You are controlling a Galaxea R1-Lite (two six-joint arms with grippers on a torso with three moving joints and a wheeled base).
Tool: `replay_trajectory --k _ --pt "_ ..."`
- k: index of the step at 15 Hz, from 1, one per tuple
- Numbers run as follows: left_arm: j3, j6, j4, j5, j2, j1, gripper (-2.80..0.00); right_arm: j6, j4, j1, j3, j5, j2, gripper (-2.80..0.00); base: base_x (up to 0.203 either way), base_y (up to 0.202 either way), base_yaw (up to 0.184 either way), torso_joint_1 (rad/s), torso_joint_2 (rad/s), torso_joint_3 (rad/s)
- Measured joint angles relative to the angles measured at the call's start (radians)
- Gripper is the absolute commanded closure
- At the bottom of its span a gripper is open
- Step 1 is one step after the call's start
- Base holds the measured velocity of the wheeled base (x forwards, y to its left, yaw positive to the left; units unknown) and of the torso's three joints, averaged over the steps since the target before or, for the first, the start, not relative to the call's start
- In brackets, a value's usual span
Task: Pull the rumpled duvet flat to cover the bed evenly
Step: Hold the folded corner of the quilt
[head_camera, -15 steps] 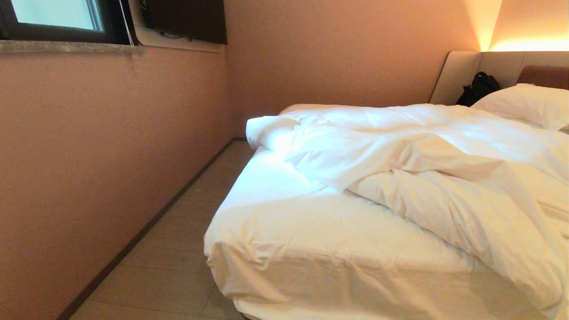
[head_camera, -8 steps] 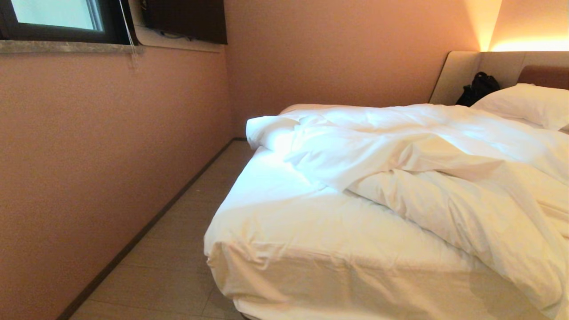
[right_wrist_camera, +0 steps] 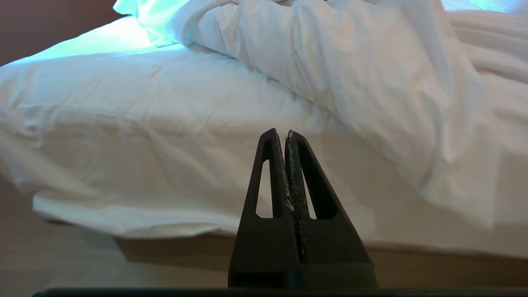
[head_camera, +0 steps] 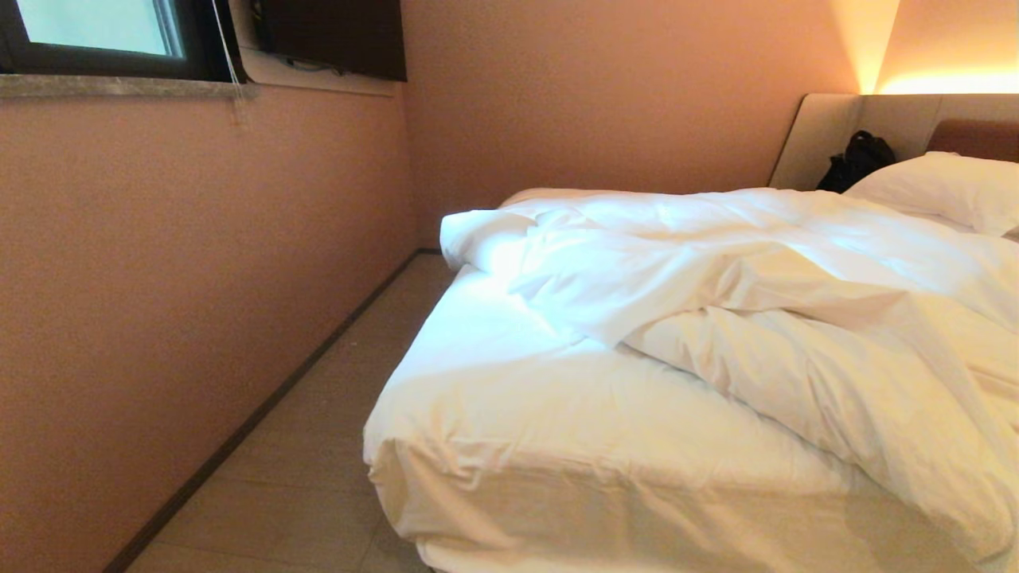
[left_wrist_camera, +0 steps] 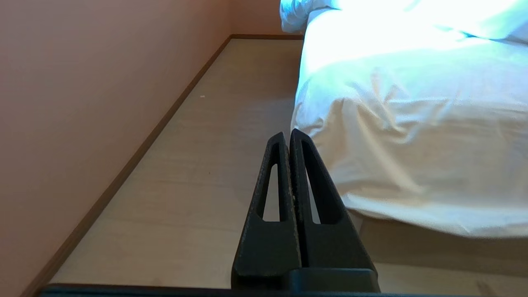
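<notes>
Both claws (right_wrist_camera: 284, 134) short of duvet (right_wrist_camera: 363, 82).

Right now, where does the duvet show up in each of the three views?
Head view: the duvet lies bunched across the middle and right of the picture, leaving the bed's near left corner bare.
Left wrist view: only a bunched end shows at the top edge.
Right wrist view: it fills the upper right, draping over the mattress edge.
Shared landmark: the bed's near left corner.

rumpled white duvet (head_camera: 756, 318) bunched across bed (head_camera: 509, 414).
</notes>
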State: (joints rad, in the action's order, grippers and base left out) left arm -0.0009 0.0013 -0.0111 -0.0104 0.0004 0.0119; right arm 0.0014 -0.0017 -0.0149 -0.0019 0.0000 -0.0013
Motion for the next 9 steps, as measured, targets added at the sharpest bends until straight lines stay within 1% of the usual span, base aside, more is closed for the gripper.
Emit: replay_trajectory --k 2,3,9 --pt "0.0 0.0 -0.001 0.0 0.0 0.0 0.0 0.0 0.0 0.0 0.0 0.0 0.0 0.0 0.186 0.0 0.0 0.005 0.0 0.002" --pt "0.0 -0.001 -0.001 0.0 0.0 0.0 0.0 0.0 0.0 0.0 0.0 0.0 0.0 0.0 0.127 0.0 0.003 0.012 0.01 0.001" --pt "0.0 -0.001 -0.001 0.0 0.0 0.0 0.0 0.0 0.0 0.0 0.0 0.0 0.0 0.0 0.0 0.0 0.0 0.0 0.0 0.0"
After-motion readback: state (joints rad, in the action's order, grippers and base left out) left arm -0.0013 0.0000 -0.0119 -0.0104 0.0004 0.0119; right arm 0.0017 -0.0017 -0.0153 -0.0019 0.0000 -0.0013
